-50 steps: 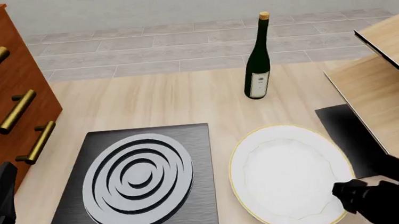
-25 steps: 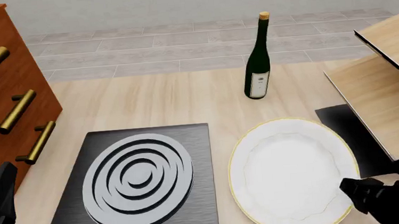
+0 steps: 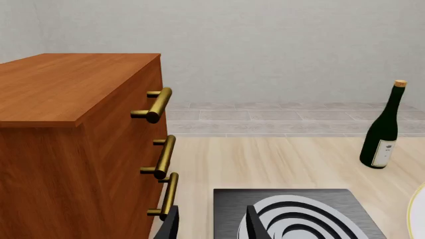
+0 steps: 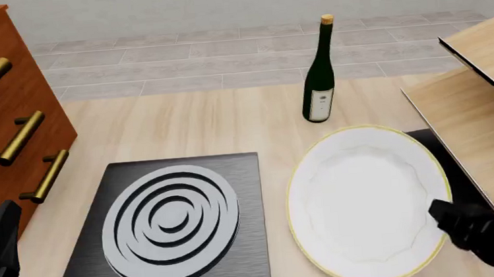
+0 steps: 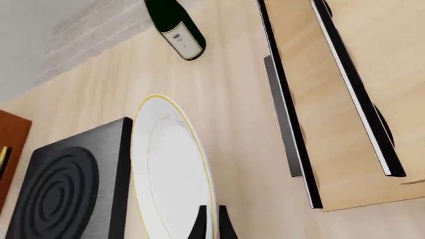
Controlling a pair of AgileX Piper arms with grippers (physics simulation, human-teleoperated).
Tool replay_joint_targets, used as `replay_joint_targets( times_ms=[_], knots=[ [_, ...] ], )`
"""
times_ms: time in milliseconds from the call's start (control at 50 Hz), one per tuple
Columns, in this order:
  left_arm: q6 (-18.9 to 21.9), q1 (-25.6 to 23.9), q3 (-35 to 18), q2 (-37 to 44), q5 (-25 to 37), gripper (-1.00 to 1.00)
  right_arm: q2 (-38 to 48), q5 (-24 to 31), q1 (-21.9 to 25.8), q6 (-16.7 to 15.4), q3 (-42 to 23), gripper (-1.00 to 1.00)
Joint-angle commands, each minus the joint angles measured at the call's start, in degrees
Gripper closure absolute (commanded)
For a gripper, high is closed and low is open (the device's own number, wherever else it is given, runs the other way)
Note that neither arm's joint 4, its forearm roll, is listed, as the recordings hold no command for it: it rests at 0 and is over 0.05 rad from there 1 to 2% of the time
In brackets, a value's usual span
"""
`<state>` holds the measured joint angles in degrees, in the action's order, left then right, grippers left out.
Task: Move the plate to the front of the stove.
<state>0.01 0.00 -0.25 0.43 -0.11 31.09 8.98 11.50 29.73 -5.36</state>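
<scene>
The right gripper [image 5: 210, 221] was clamped on the plate [image 4: 365, 203] at the rim, about four o'clock on the disc in the front view, one thin finger on either face with the yellow-gold edge running between them. The plate looked raised and tilted off the table [image 4: 219, 124], just right of the stove [image 4: 170, 230] and overlapping the small black slab [image 4: 448, 172] beside it; whether its low edge touched the wood could not be told.

A stiff, glazed dish of this kind would probably be slick under narrow pads and heavy for so small a bite, so it could pivot or slip if swung quickly; the rim is the only place to take it, and a drop might chip it.

The right arm came in low from five o'clock of the front view, wrist angled along the plate's edge. The left gripper [image 3: 211, 226] was idle at eight o'clock, its fingers apart and empty, near the wooden drawer cabinet [image 4: 2, 111]. A wine bottle [image 4: 318, 73] stood upright at twelve o'clock from the plate, well apart.
</scene>
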Motion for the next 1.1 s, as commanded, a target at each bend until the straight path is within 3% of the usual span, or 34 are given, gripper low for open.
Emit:
replay_joint_targets(
  times_ms=[20,380,480,580,600,780,840,960,1100],
  knots=[
    [0.0,0.0,0.0,0.0,0.0,-1.0,-2.2,0.1,1.4,1.7,-1.5,1.0],
    [0.0,0.0,0.0,0.0,0.0,-1.0,1.7,-4.4,4.4,4.4,-5.0,1.0],
    [0.0,0.0,0.0,0.0,0.0,-1.0,6.4,-9.9,4.7,5.9,-5.6,1.0],
    [0.0,0.0,0.0,0.0,0.0,-1.0,11.0,-15.4,6.0,9.5,-5.9,1.0],
    [0.0,0.0,0.0,0.0,0.0,-1.0,10.5,-16.8,8.4,12.3,-5.4,1.0],
    [0.0,0.0,0.0,0.0,0.0,-1.0,17.0,-24.5,9.9,16.8,-6.5,1.0],
    [0.0,0.0,0.0,0.0,0.0,-1.0,20.6,-29.2,11.9,20.3,-6.1,1.0],
    [0.0,0.0,0.0,0.0,0.0,-1.0,27.1,-35.1,13.3,23.7,-7.7,1.0],
    [0.0,0.0,0.0,0.0,0.0,-1.0,31.7,-37.0,15.9,24.9,-11.7,1.0]
  ],
)
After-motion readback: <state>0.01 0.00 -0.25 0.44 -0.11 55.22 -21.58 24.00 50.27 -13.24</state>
